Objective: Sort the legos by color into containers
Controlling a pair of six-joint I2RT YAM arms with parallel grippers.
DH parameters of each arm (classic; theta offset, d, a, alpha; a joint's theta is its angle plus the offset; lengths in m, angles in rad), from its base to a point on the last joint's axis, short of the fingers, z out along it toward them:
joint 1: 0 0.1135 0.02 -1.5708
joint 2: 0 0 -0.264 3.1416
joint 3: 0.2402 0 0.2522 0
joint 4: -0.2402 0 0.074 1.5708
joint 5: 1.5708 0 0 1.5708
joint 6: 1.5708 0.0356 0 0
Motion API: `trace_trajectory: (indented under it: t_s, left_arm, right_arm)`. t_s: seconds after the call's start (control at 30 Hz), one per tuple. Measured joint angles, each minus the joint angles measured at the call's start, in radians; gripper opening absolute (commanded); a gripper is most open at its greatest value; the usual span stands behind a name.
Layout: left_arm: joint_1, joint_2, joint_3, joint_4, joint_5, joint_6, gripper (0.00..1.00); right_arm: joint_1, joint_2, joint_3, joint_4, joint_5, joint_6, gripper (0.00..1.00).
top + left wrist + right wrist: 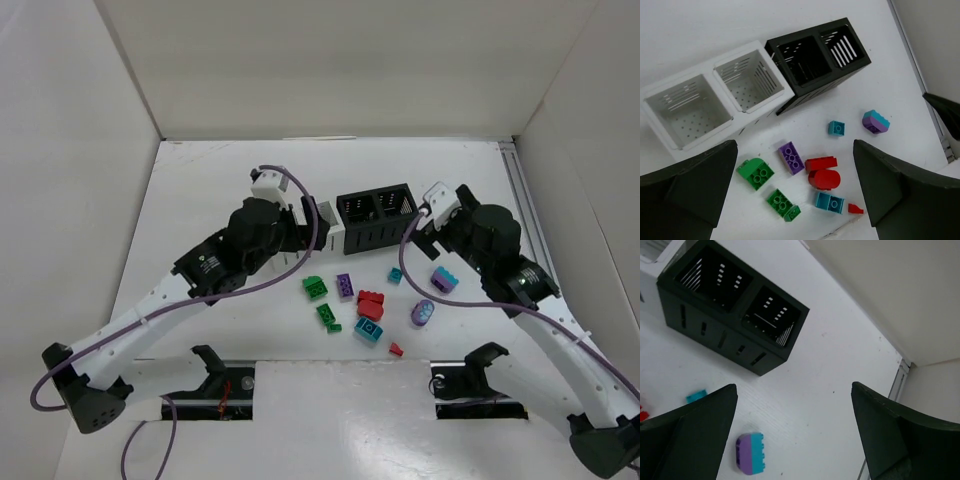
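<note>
The left end effector [795, 167] tilts steeply over the legos [822, 178], fingers spread wide, empty. The right end effector [794, 412] tilts beside the black container [715, 335], equally wide, empty.

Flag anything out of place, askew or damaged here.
Nothing stands out. The black bin and white bin stand upright, side by side, both empty. The legos lie loose on the table in front of them, unsorted.

No writing can be read on anything.
</note>
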Motion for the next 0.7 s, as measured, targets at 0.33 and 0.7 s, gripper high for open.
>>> trace_trajectory:
  t_s: [0.33, 0.7]
  left_arm:
    - [0.002, -0.144, -0.059, -0.111, -0.103, -0.124, 1.0]
    - [0.002, -0.246, -0.176, -0.241, -0.124, -0.268, 1.0]
  right_arm:
    - [0.299, -0.008, -0.001, -0.087, 0.183, 0.081, 1.0]
    - [0.558, 0.161, -0.042, -0.166, 0.288, 0.305, 0.99]
